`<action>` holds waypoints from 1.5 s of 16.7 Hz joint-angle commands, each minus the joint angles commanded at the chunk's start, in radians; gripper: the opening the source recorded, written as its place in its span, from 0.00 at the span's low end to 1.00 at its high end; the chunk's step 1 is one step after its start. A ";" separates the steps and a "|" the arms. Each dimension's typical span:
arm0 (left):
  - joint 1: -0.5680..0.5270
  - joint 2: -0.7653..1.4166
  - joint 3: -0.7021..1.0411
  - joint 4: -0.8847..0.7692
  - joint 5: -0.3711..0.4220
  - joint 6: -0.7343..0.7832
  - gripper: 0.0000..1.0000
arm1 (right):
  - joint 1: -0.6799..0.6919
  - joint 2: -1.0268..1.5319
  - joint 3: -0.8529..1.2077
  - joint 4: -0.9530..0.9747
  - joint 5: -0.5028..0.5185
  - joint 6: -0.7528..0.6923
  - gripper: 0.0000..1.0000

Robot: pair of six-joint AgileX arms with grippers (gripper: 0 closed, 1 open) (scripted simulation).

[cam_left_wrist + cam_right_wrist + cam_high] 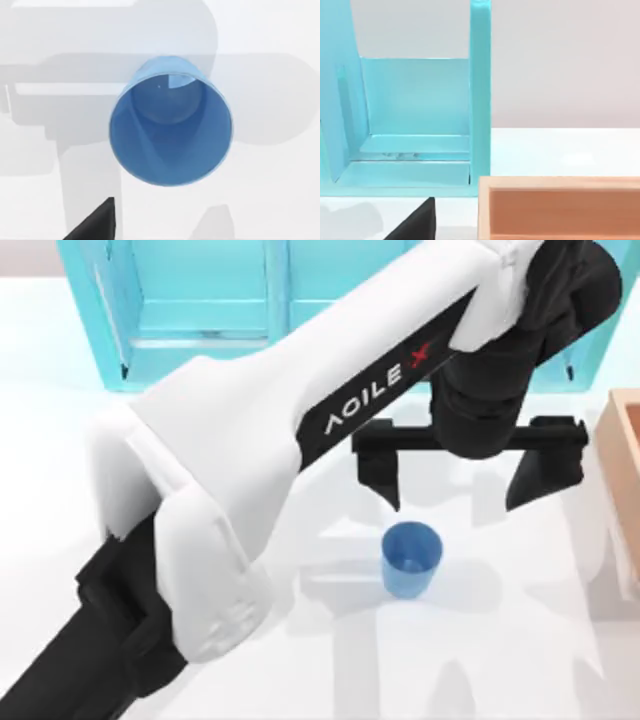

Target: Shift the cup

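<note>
The cup (pixel 411 558) is small, plain blue and handleless, and stands upright on the white table right of centre. My left arm reaches in from the lower left, and its left gripper (pixel 455 502) hangs open just behind the cup, with its dark fingers spread wider than the cup and holding nothing. In the left wrist view I look down into the cup (pixel 170 122), with one dark fingertip (pixel 97 222) beside it and apart from it. In the right wrist view, one dark fingertip (pixel 415 222) of my parked right gripper shows, well away from the cup.
A teal open cabinet (pixel 200 310) stands along the back of the table, also seen as the cabinet (pixel 415 125). A wooden box (pixel 625 470) sits at the right edge, and its wall (pixel 560 207) is close to the right wrist.
</note>
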 joint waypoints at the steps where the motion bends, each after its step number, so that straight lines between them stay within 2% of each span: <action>1: 0.000 -0.005 -0.023 0.020 0.000 0.001 1.00 | 0.000 0.000 0.000 0.000 0.000 0.000 1.00; 11: -0.001 -0.117 -0.571 0.449 -0.001 0.001 1.00 | 0.000 0.000 0.000 0.000 0.000 0.000 1.00; 18: -0.002 -0.125 -0.626 0.500 -0.001 -0.001 1.00 | 0.000 0.000 0.000 0.000 0.000 0.000 1.00; 25: -0.002 -0.125 -0.626 0.500 -0.001 -0.001 0.47 | 0.000 0.000 0.000 0.000 0.000 0.000 1.00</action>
